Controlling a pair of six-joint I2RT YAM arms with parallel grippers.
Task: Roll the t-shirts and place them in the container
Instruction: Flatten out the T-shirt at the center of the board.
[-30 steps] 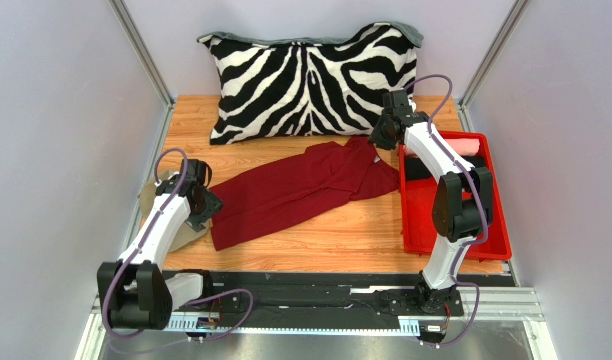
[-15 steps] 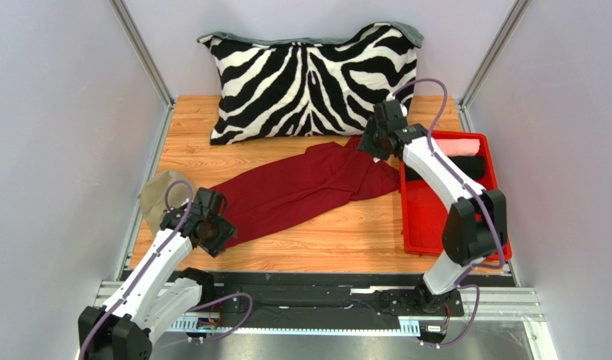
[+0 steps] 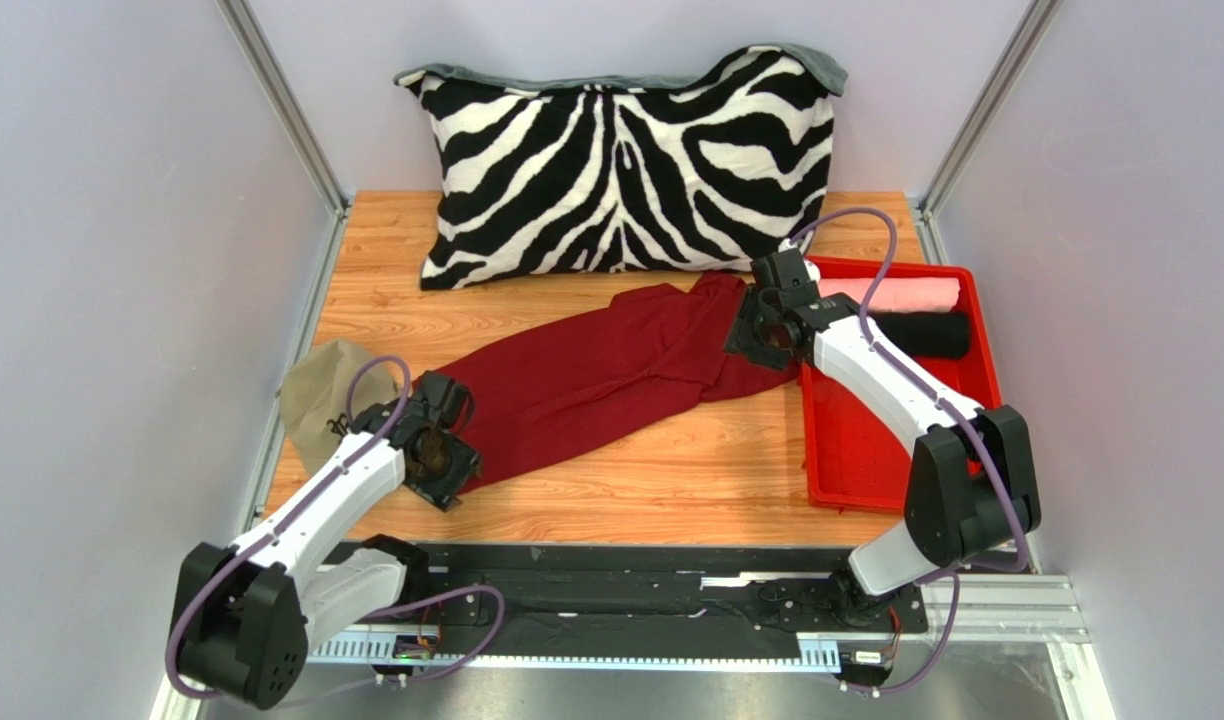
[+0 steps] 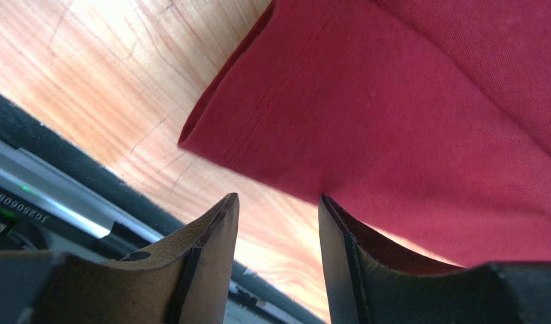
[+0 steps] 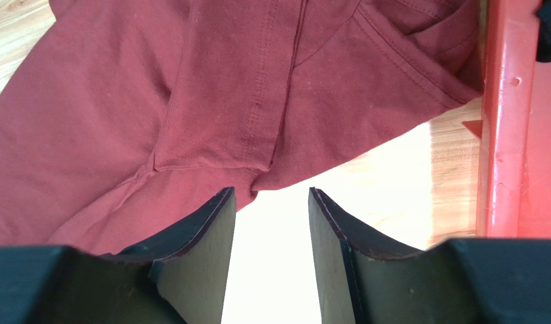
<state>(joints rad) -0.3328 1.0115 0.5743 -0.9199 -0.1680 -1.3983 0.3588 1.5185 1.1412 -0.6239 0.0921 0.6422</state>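
Wooden tabletop (image 3: 693, 480) beneath maroon t-shirt (image 3: 603, 375)

T-shirts, three: one maroon t-shirt (image 3: 603, 375) left of the red tray (image 3: 859, 462); one pale pink t-shirt (image 3: 911, 293) and one black t-shirt (image 3: 934, 333) inside it. Trays, one. Zebra pillow (image 3: 618, 165), one. Khaki cap (image 3: 315, 398), one, far left of the tray.

White links (image 3: 321, 503), black joints (image 3: 956, 488), purple cables (image 3: 848, 213), black end effectors (image 4: 278, 202).

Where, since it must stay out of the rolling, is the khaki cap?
In the top view the khaki cap lies at the left edge of the table, left of the left gripper and the near end of the maroon t-shirt.
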